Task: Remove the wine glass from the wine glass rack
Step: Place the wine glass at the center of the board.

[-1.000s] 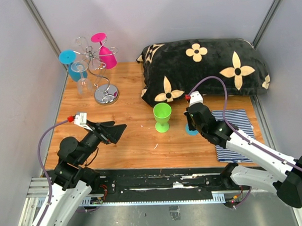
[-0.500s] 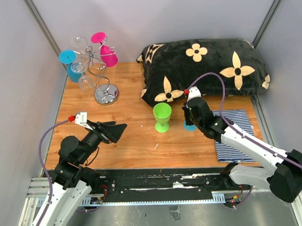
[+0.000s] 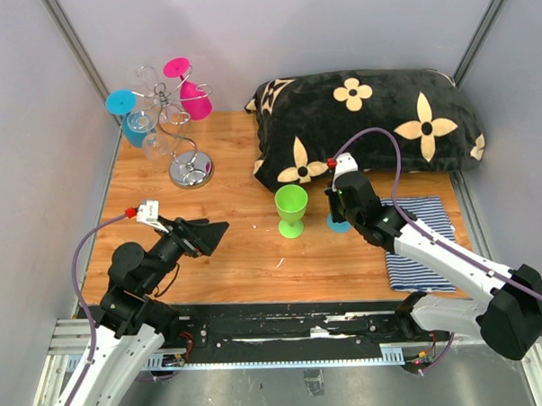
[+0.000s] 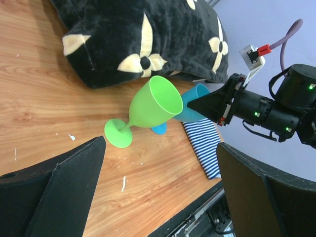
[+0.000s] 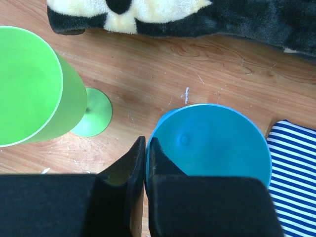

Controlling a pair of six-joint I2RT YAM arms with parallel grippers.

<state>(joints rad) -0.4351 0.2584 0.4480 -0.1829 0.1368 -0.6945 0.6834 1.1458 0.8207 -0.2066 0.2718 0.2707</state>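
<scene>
At the upper left of the overhead view, the wine glass rack (image 3: pixel 190 173) is standing on the wooden worktop (image 3: pixel 247 262) with its chrome base near the back corner. Glasses are hanging upside down from its hooks: a pink wine glass (image 3: pixel 191 97) on the right side, a blue wine glass (image 3: pixel 129 117) on the left, and a clear wine glass (image 3: pixel 151 141) between them and lower down. Well apart from the rack, in the middle of the frame, a green wine glass (image 3: pixel 291 207) is standing upright, and just to its right a turquoise wine glass (image 5: pixel 212 143) is standing on the wood too. I am holding my right hand (image 5: pixel 146 143) over that turquoise glass with the fingers pressed together, their tips sitting at the left edge of its rim; I cannot tell whether the rim is caught between them. Behind both glasses a black pillow (image 3: pixel 366 118) with cream flowers is lying along the back, and a striped cloth (image 3: pixel 426 241) is lying at the right, under my right arm. I am keeping my left hand (image 3: pixel 214 237) spread wide at the lower left, gripping nothing, its fingers pointing toward the green glass.
</scene>
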